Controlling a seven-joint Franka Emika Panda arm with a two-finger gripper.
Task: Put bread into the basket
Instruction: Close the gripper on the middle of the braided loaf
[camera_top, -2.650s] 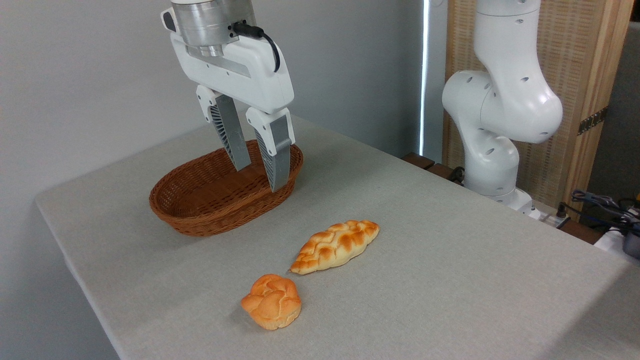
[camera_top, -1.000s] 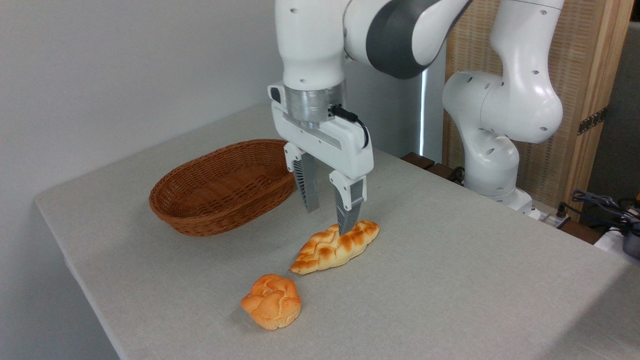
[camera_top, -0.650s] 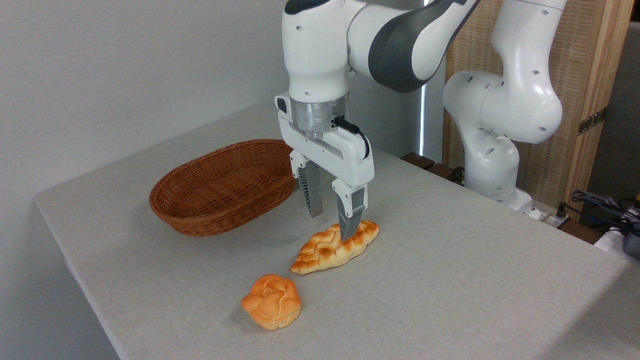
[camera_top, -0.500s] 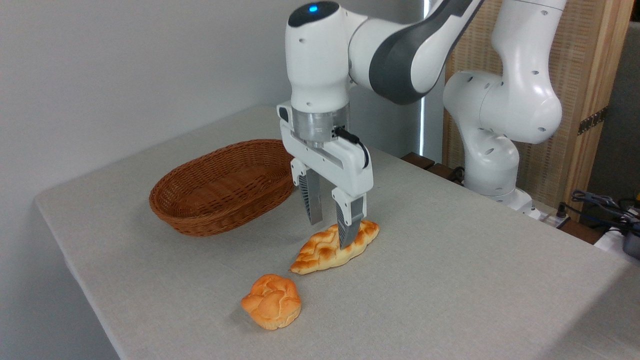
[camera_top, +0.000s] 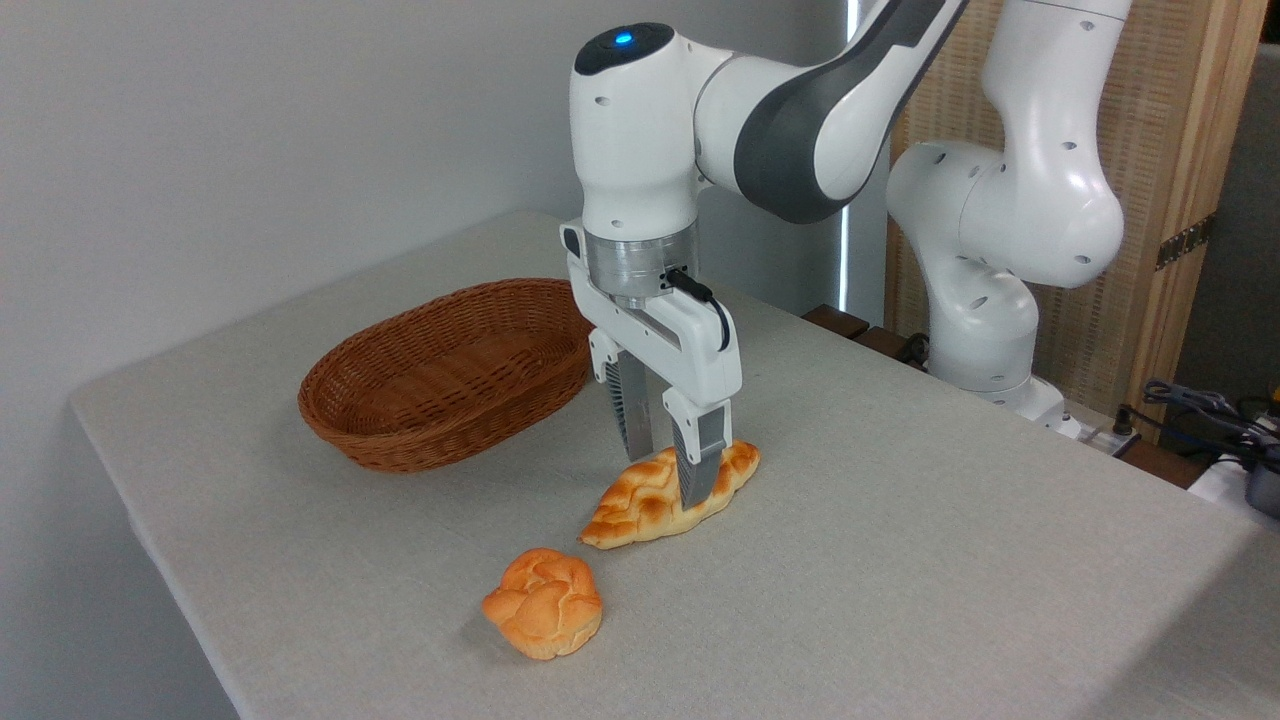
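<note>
Though the far finger is partly hidden, the gripper (camera_top: 667, 478) seems open astride the bread (camera_top: 672, 494), which lies on the table (camera_top: 900, 560) near the basket (camera_top: 440, 372); likely light and squashy, best pinched gently mid-loaf.

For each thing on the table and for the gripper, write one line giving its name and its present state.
bread: lying flat on the table, straddled by the fingers, not lifted.
basket: upright, empty.
round bun: resting on the table, untouched, apart from the bread.
gripper: pointing down, lowered over the bread, one finger on each side; whether the fingers press the bread cannot be told.
</note>
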